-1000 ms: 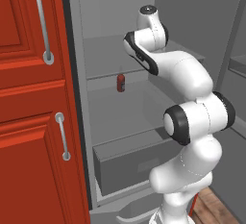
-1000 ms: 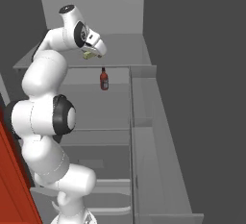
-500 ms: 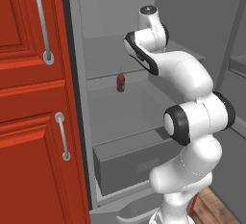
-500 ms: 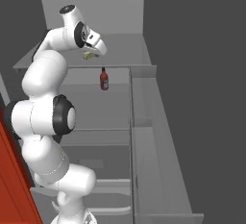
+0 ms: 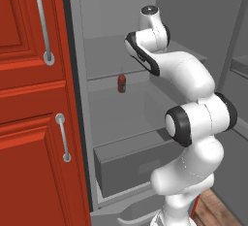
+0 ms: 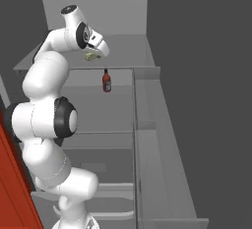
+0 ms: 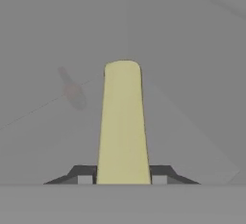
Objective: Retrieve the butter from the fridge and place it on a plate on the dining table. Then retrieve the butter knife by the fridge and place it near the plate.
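Note:
The butter (image 7: 123, 122), a pale-yellow stick, runs lengthwise away from the hand between the two dark fingertips (image 7: 84, 175), which press against both of its sides. My gripper (image 7: 123, 177) is shut on it. In the right base view, the gripper (image 6: 91, 56) reaches over the upper shelf of the open fridge (image 6: 147, 139), with the butter (image 6: 89, 55) showing just under the hand. In the left base view, the arm stretches up into the fridge (image 5: 111, 123) and hides the hand. The plate, the dining table and the butter knife are out of view.
A small dark-red bottle (image 5: 121, 83) (image 6: 106, 80) stands on the shelf below the butter's shelf. A grey drawer (image 5: 131, 164) sits low in the fridge. Red cabinet doors (image 5: 34, 99) with grey handles flank the fridge on the left.

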